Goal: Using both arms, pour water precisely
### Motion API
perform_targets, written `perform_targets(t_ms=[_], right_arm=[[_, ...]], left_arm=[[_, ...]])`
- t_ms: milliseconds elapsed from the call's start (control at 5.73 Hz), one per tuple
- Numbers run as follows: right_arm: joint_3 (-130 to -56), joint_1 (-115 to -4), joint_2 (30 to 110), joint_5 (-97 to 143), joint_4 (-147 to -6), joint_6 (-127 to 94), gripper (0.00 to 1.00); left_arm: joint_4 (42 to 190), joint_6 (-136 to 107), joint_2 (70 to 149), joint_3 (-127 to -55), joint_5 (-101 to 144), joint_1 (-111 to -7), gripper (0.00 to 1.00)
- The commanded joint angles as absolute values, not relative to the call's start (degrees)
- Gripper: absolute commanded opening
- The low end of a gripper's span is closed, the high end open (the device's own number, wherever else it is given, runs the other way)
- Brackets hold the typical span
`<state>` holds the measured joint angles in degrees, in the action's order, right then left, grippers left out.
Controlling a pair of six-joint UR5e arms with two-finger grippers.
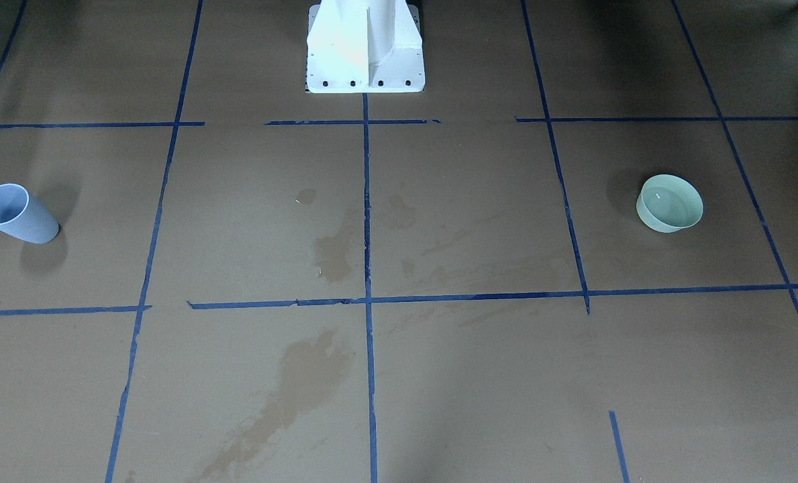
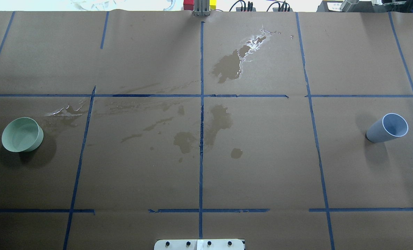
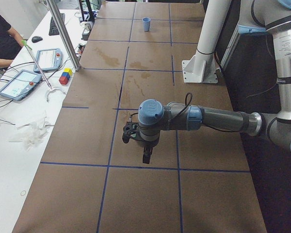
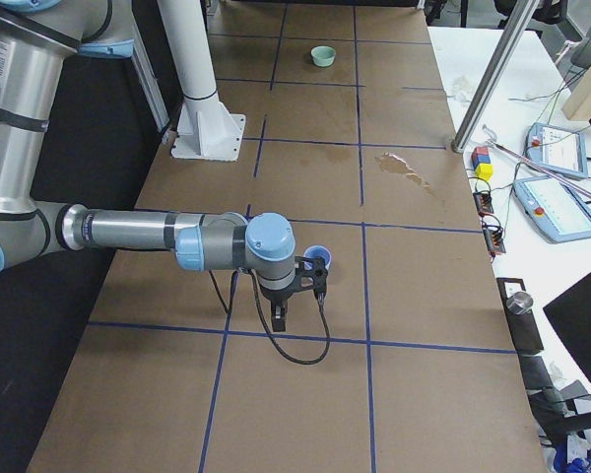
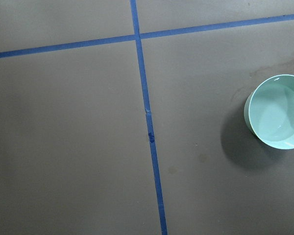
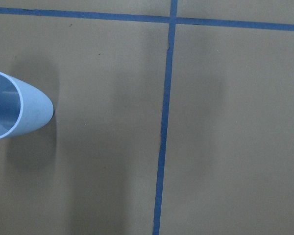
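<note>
Pale blue plastic cup (image 2: 383, 131): upright, mouth up. Left black gripper (image 3: 146, 158), right black gripper (image 4: 279, 317): pointing down; spread/pinched, can't tell.

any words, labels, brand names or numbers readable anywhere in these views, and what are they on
No text can be read in any view.
Pendant screens on the side table: too small to read.
Pale label beyond the table's far edge: blurred, unreadable.
Blue cup, green bowl and brown paper: no print shows.
</note>
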<state>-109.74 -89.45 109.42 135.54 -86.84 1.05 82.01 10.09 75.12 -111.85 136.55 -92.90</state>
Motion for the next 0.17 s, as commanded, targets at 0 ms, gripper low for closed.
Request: perform_targets(t_ms=[0], right_arm=[[-109.78, -89.38, 109.25, 135.53, -86.40, 1.32, 1.00]], left_arm=[[82.00, 10.11, 74.45, -111.45, 136.41, -92.90, 1.00]])
